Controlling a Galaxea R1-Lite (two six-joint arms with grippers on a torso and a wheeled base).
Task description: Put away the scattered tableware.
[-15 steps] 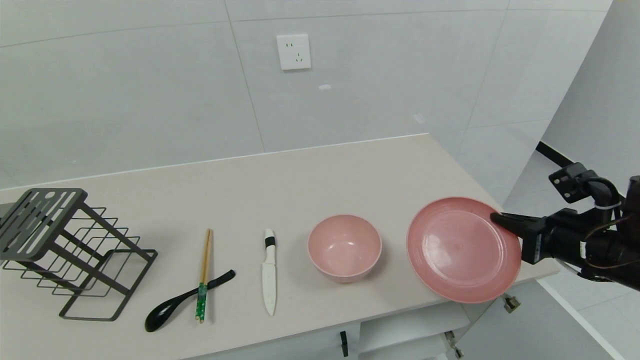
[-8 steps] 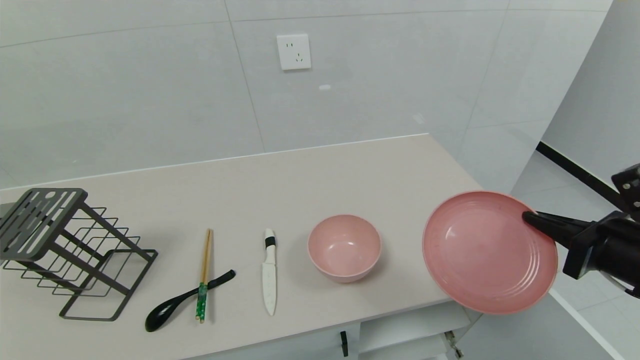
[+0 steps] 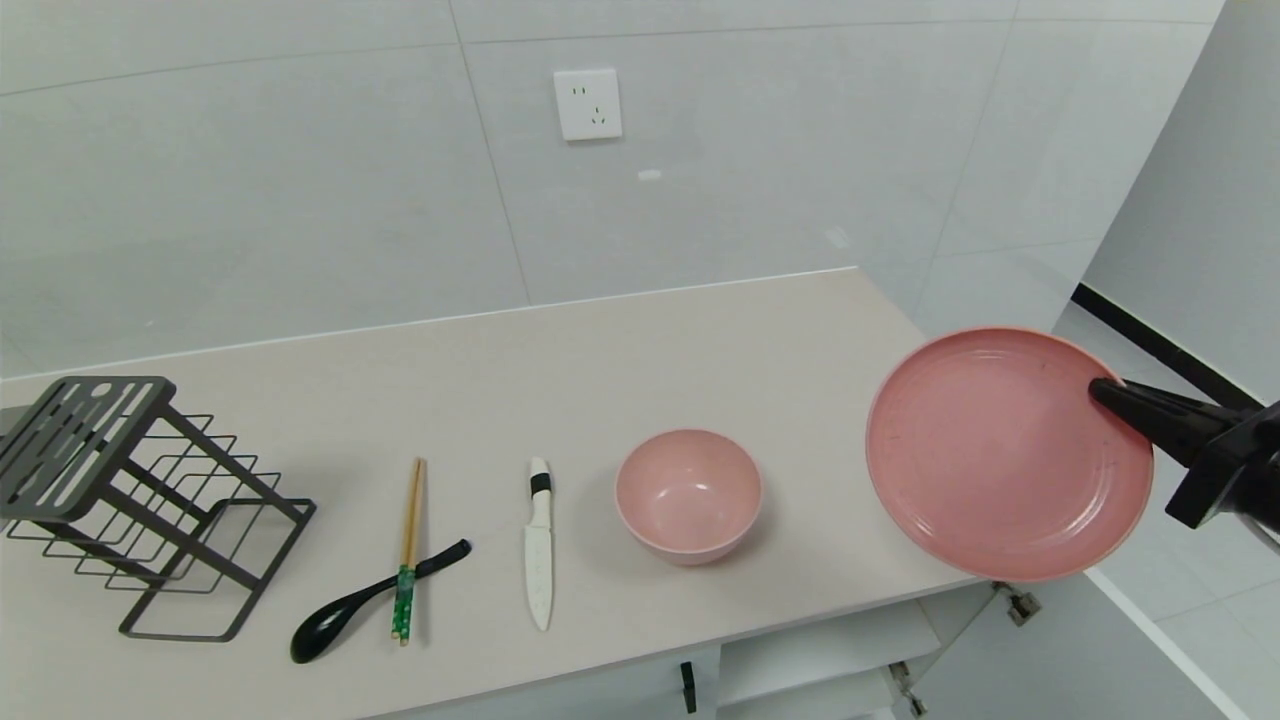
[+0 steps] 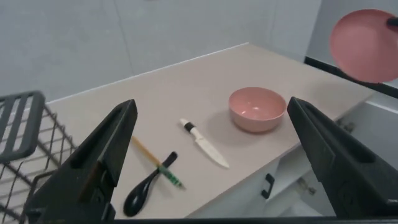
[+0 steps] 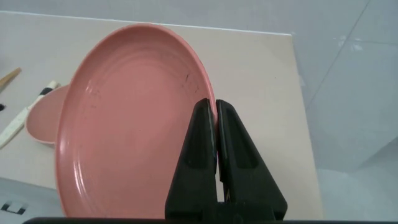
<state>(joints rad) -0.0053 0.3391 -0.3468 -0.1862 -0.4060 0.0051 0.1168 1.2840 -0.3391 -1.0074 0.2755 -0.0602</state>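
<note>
No writing, number or sign could be read anywhere; the green pattern on the chopsticks [image 3: 411, 520] was too small to tell.

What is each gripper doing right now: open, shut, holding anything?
Left gripper: open, holding nothing.
Right gripper: shut on the rim of the pink plate.
</note>
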